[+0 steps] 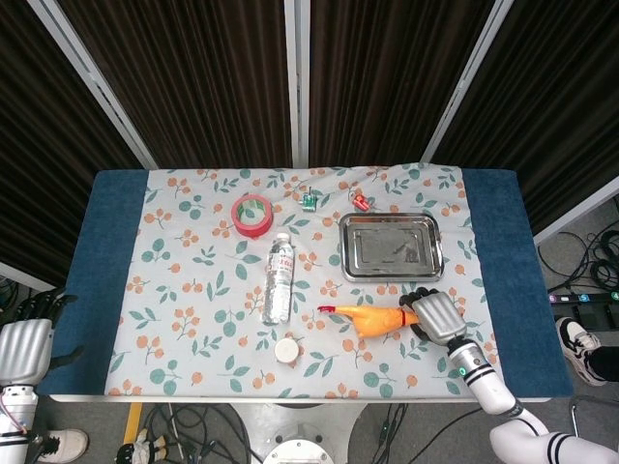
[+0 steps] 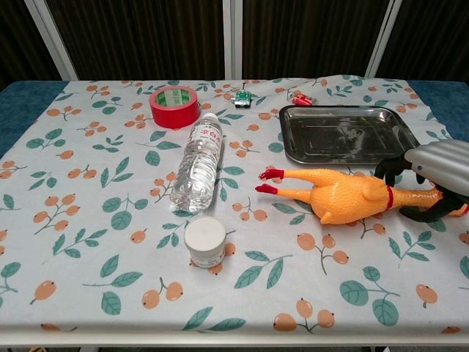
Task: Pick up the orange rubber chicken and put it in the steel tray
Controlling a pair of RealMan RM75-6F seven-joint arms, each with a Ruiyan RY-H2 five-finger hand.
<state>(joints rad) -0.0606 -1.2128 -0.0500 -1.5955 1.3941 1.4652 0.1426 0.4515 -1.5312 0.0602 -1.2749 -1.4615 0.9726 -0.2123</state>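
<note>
Right now the orange rubber chicken [image 2: 344, 195] lies flat on the floral cloth [image 2: 95, 213], red feet pointing toward the water bottle [image 2: 198, 163], head end out to the right, just in front of the steel tray [image 2: 348, 133] but not in it. Over that head end sits the right hand [image 2: 432, 176]: dark fingers [image 2: 386, 167] curl down around the neck, one in front and others behind, though whether they actually squeeze it I cannot tell from either view. From the head camera, the hand covers the chicken's head completely. Tray is bare-bottomed, shiny, with a small red toy [image 2: 301, 98] just behind its far left corner and a small green toy [image 2: 241, 97] further left. Roll of red tape [image 2: 174, 106] stands beyond the bottle's cap; the bottle lies on its side, and a small white jar [image 2: 204, 240] stands near its base. Nothing lies between chicken and tray. Way off at the table's near left corner, the left hand [image 1: 27, 340] hangs above table height, fingers apart, holding nothing.
</note>
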